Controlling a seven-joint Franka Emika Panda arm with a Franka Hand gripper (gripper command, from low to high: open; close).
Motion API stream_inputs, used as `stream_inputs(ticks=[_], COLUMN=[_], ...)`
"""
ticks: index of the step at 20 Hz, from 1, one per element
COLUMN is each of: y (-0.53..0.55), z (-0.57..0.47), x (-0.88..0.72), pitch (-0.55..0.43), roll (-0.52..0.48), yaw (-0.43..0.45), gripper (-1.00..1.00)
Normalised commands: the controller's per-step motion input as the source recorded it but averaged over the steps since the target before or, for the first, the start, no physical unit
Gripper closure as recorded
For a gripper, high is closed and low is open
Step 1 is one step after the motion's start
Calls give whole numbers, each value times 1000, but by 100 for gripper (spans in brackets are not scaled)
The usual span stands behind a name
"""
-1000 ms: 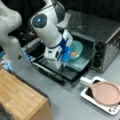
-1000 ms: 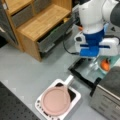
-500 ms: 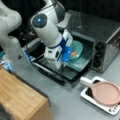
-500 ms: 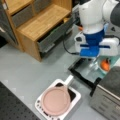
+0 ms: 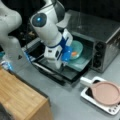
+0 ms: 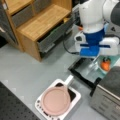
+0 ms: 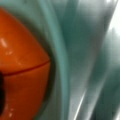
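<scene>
Up close at wrist, orange object (image 7: 22,67), teal plate (image 7: 82,50)

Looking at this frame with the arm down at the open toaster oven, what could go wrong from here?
1. The gripper hangs low over the glossy open door of the silver toaster oven; it could strike the door.
2. The small orange object sits on a pale green plate at the oven's mouth; a nudge might roll it off.
3. The round pink pan on the white base points its white handle toward the door, which an arm swing might clip.
</scene>
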Motion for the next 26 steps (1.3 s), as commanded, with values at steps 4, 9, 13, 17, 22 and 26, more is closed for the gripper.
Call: stream_inputs(ticks=[4,9,13,17,22,26], y=[51,91,168,183,192,203], z=[-94,-109,-133,-118,-86,-41], x=[-179,-182,-187,-211,-235,-242], pitch=[-125,-130,-137,-130,-131,-117], roll=[18,17,17,7,5,-16], yaw=[-56,-59,-75,-83,-101,-134], gripper=[100,100,100,100,100,100])
